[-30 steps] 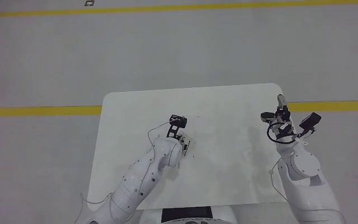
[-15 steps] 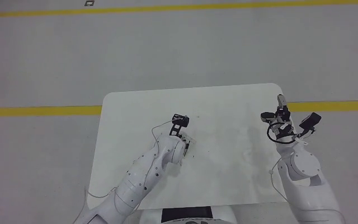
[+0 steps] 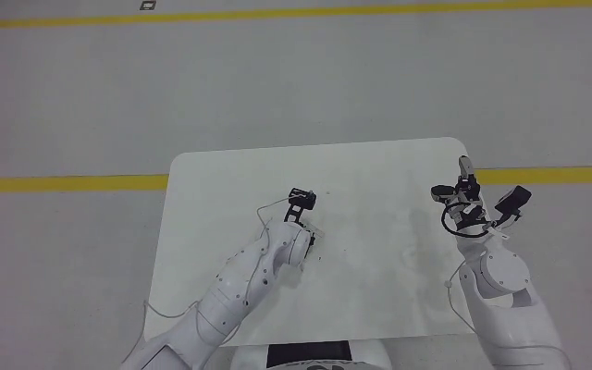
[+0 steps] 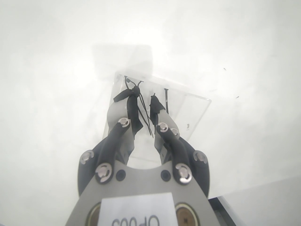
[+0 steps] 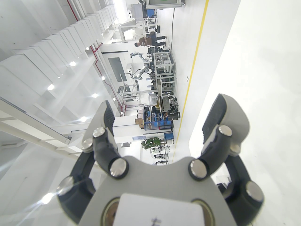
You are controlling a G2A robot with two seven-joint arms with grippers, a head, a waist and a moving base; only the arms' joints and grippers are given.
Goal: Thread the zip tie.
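Note:
Several black zip ties (image 4: 144, 111) lie in a small clear plastic box (image 4: 188, 109) on the white table (image 3: 370, 296). My left gripper (image 4: 144, 96) points down into that box, open by a narrow gap, its black-taped fingertips (image 4: 155, 105) on either side of the loose ties. One more tie (image 4: 166, 99) lies just beside the fingers. From above, the left gripper (image 3: 305, 236) is left of the table's middle, over the box (image 3: 312, 242). At the table's right edge my right gripper (image 3: 453, 182) is raised, open (image 5: 163, 102), with nothing between its pads.
The table's right edge (image 5: 211, 109) runs close beside the right gripper. A yellow floor line (image 3: 83, 183) passes behind the table. The table surface between the two arms is bare white.
The left arm has shifted a little to the right over the box. The right arm has kept still.

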